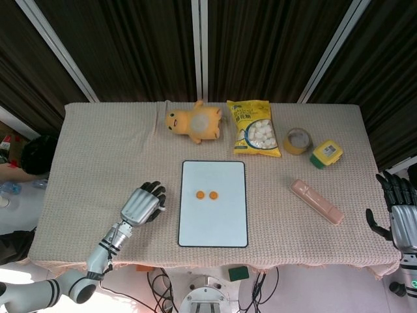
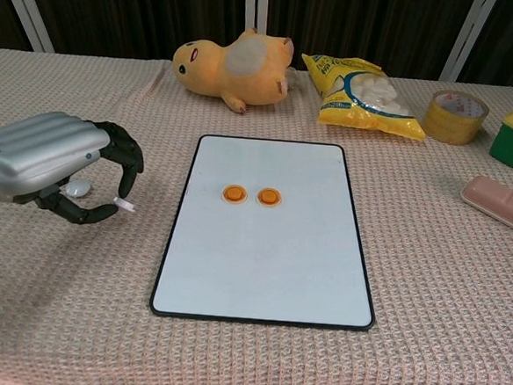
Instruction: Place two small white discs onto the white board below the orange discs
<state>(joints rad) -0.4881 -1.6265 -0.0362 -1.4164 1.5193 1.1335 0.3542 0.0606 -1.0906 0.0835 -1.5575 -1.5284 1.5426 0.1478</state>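
A: Counter [image 2: 253, 368], cloth-covered. What sits on it?

B: Board [image 2: 264, 272] at centre, flat, with two orange discs [image 2: 249, 195] side by side in its upper half. The area below them is bare; no white disc placed yet.

A: Left hand [image 2: 51, 165]?

B: Just left of the board, off its edge, fingers curled. A white disc [image 2: 127, 205] is pinched at the fingertips, lifted clear of the cloth as far as I can judge. A second white disc [image 2: 79, 188] lies on the cloth under the palm, partly hidden.

A: Right hand [image 1: 401, 218]?

B: Off the counter's right edge, fingers spread, holding nothing. Seen in the head view only.

A: Step in hand?

B: Lifting the first disc, in my judgement. Recommend moving it right across the rim, keeping the pinch firm, and lowering it under the left orange disc, leaving room beside it for the second. Release only once it lies flat; a tilted drop may roll it off the smooth surface.

A: Risks?

B: The disc is small and held only at the fingertips, so slipping is likely. Avoid nudging the orange pair.
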